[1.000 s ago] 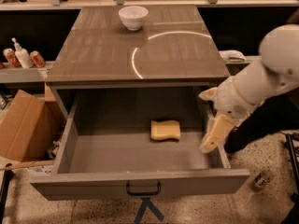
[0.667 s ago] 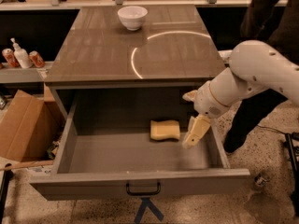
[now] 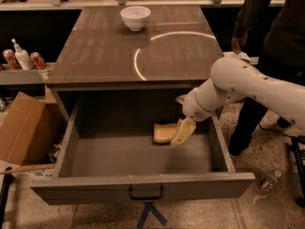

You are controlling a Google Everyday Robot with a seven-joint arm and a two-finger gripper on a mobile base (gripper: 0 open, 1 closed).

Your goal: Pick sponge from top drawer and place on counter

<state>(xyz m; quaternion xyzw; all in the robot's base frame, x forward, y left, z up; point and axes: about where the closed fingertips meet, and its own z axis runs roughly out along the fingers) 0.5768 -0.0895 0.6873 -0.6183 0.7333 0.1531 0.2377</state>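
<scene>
- Sponge first: the small pale-yellow foam sponge point(image 3: 163, 132) lies flat on the floor of the wide grey-brown top drawer point(image 3: 143, 185), near the back and a bit right of the middle.
- The top drawer is pulled wide open, with its small black handle point(image 3: 146, 193) at the front.
- A second ago the pale gripper point(image 3: 182, 133) was over by the right wall of the drawer, well apart from the sponge.
- Now the gripper is down inside the drawer, right at the sponge's right end. It looks like it is touching it or just beside it.
- The sponge has not moved. It is in the same spot as before.
- The gripper is open and not holding the sponge. Its tip covers the sponge's end.
- The white robot arm point(image 3: 238, 82) has swung left to get there, and it reaches in from the right side.
- I think this means the reaching part is almost done and the grab comes next. The lift has not begun.
- The big shiny grey-brown counter point(image 3: 95, 51) sits above the drawer. A white round bowl point(image 3: 135, 17) stands at its far end, so there is lots of bare room for the sponge.
- A person in dark clothes point(image 3: 281, 27) stands on the right, behind the arm.
</scene>
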